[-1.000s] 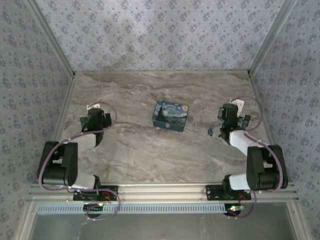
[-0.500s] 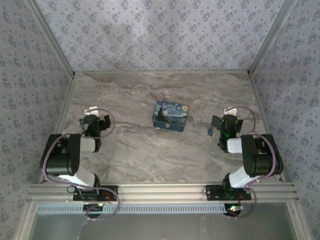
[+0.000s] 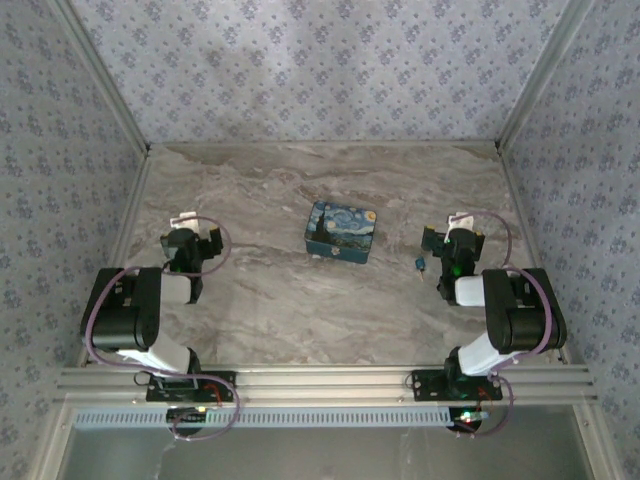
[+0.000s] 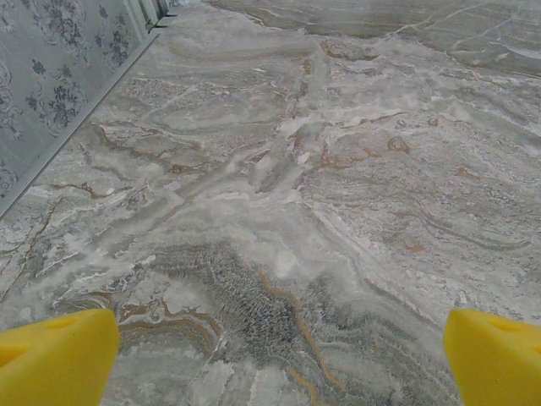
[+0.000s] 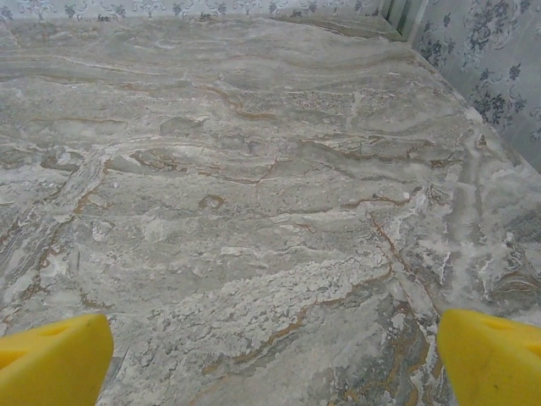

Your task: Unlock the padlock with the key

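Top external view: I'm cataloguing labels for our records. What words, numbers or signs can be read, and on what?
None is legible.
Painted tin: night-sky picture, no readable lettering.
White tag on the left arm and white tag on the right arm: too small to read.
Small blue object: too small to read.

The table [image 3: 260, 300] has a smooth, marble-patterned top with a dull sheen. The box [image 3: 340, 232] looks like painted tin. The walls [image 3: 320, 70] carry matt floral paper. The yellow pads [image 4: 51, 359] look like smooth plastic.
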`<state>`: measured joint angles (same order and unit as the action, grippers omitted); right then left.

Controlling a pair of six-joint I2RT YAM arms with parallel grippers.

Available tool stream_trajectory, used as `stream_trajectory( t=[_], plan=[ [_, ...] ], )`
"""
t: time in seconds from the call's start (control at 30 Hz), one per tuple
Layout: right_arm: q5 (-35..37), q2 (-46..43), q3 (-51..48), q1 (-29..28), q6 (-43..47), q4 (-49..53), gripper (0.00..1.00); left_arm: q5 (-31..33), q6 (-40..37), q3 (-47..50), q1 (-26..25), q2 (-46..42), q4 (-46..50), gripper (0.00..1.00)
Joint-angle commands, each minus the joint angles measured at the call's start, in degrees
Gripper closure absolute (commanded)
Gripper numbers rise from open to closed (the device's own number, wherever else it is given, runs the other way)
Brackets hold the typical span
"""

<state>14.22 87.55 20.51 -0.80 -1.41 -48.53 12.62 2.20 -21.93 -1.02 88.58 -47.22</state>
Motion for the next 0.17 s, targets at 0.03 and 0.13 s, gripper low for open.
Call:
stream_trajectory(
  t=[0.03, 0.13],
  plan=[
    [-0.5, 0.0, 0.5, 0.5, 0.7, -1.2, 0.00, -0.7, 0.4, -0.8, 0.1, -0.7, -1.6, 0.02],
    [-0.3, -0.2, 0.3, 0.4, 0.8, -1.6, 0.00, -0.7, 0.4, -0.7, 0.1, -0.7, -1.6, 0.02]
  ],
)
